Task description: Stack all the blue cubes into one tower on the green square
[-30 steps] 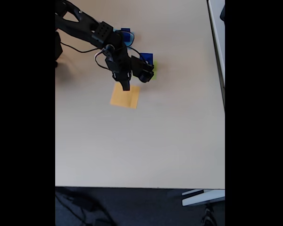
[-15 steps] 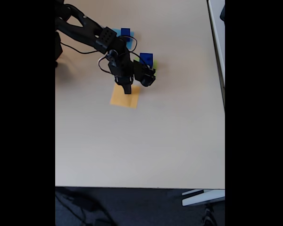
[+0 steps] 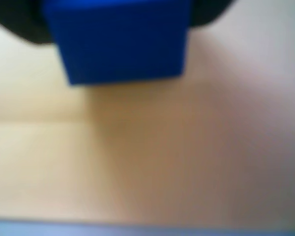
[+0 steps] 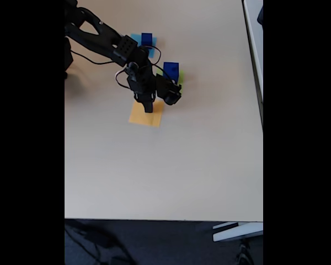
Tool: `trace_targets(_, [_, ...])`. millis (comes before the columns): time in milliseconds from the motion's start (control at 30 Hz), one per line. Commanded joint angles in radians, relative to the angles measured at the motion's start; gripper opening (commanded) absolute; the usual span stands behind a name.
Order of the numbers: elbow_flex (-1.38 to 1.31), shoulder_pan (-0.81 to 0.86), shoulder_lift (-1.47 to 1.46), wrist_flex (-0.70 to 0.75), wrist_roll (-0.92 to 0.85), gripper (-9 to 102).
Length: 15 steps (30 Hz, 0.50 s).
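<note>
Wrist view: a solid dark-blue cube (image 3: 120, 42) sits at the top edge, close to the lens, with black gripper parts dark behind it on both sides; it looks clamped between the jaws, though blur hides the contact
Gripper: the black two-finger gripper (image 4: 149, 105) hangs over the flat orange-yellow paper square (image 4: 147, 114) in the fixed view; I judge it clenched on the cube
Key relation: the flat lime-green paper square (image 4: 180, 79) lies up and to the right of the gripper in the fixed view, near it, with a larger dark-blue cube (image 4: 171, 70) standing on it; the carried cube must travel that way and come down on top
Count: three blue cubes; one carried, one on green, one small dark-blue cube (image 4: 147, 38) on the flat light-blue paper square (image 4: 137, 40) near the far edge of the beige worktop (image 4: 171, 165); three paper squares
Progress: the tower's base looks laid; two cubes not yet stacked
</note>
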Motion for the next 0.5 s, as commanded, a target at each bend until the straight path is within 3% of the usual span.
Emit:
trace_targets(0, [-0.060,0.008,0.011,-0.017,0.017,4])
trace_targets(467, [-0.060,0.000,0.021,-0.034,-0.011,12])
